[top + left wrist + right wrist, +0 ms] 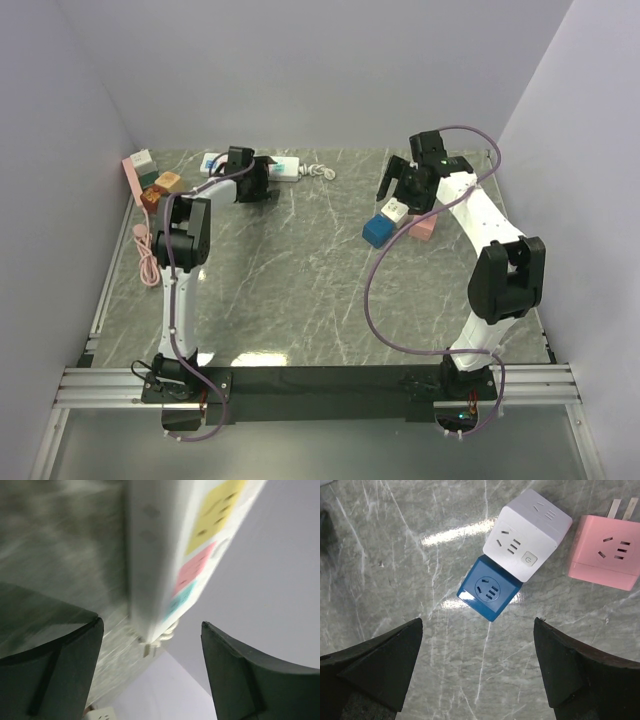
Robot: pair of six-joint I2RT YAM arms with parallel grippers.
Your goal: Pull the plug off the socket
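The socket (287, 167), a long white strip, lies at the back left of the table. My left gripper (254, 182) hovers over its middle and hides that part. In the left wrist view the socket (155, 555) is blurred, with yellow, pink and teal panels; its far end with the bundled cord (171, 630) lies just ahead of my left gripper (151, 622), whose jaws stand open on either side. No plug shows on the socket. My right gripper (402, 187) is open above a blue cube (489, 591).
A white cube (527, 535) rests against the blue cube (378, 232), with a pink cube (606, 550) beside them. At the far left lies a pink strip (133, 178) with small cubes (167, 182) and a pink cord (146, 255). Walls close the back and sides.
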